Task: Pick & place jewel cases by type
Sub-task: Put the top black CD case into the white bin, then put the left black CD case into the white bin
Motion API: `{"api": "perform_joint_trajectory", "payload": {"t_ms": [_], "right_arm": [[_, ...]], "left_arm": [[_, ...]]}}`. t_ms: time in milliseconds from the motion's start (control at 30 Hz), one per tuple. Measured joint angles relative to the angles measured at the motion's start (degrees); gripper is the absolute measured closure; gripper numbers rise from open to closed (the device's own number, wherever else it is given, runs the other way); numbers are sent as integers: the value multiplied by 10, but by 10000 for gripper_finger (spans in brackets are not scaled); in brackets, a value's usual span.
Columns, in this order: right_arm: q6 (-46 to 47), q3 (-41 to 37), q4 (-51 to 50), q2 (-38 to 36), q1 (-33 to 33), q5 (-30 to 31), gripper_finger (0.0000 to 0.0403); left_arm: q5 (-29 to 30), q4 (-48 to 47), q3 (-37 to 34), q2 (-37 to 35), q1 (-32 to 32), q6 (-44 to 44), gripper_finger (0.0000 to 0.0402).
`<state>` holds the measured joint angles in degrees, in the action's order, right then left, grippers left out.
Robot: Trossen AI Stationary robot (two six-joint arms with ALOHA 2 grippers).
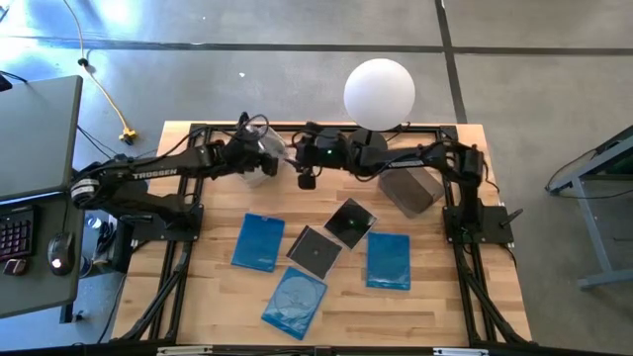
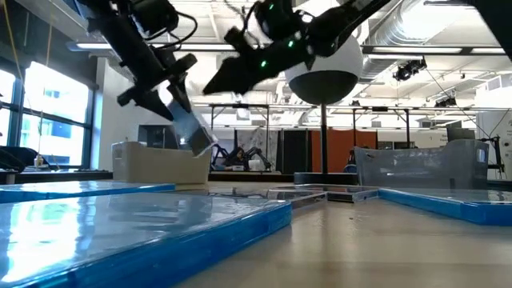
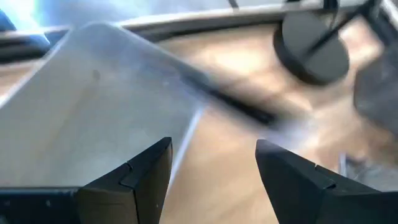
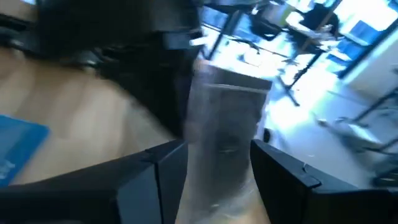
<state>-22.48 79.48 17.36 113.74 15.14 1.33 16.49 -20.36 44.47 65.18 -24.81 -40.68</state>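
Observation:
One translucent grey jewel case (image 2: 194,128) is in the air, tilted, under my left gripper (image 2: 158,80) and above the pale bin (image 2: 152,164). In the left wrist view the case (image 3: 93,106) runs past one finger of the open left gripper (image 3: 211,162). My right gripper (image 1: 305,176) hovers close by, also open. Its wrist view shows the case (image 4: 227,124) beyond the gap of the right gripper (image 4: 217,162). Two dark cases (image 1: 315,252) (image 1: 351,222) and three blue ones (image 1: 259,242) (image 1: 388,259) (image 1: 295,300) lie flat on the table. My left gripper is open, and the grey case's near edge (image 3: 143,143) disappears behind one finger (image 3: 146,174). I cannot tell whether that finger touches the case. The case is tilted, clear of the table.
The grey bin (image 1: 410,188) stands at the far right of the table and the pale bin (image 1: 252,176) at the far left. A white globe on a stand (image 1: 379,91) rises over the far edge. The arm bases and black frame line both sides.

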Motion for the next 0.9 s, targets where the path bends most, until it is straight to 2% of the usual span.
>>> {"api": "perform_joint_trajectory", "payload": {"t_ms": [200,333,667,900], "right_arm": [[0,77,-28,99,-1,25,233],[-18,134,-89,128,-5,51,233],[-33,186,-149,114,-9,65,233],[-87,189,-214,80,-25,123,233]], "left_arm": [[-6,-1,-1,3,-28,15,172],[1,-31,-2,2,-28,20,172],[20,-40,-2,-9,-29,59,172],[24,-33,-3,-52,-29,79,172]]}}
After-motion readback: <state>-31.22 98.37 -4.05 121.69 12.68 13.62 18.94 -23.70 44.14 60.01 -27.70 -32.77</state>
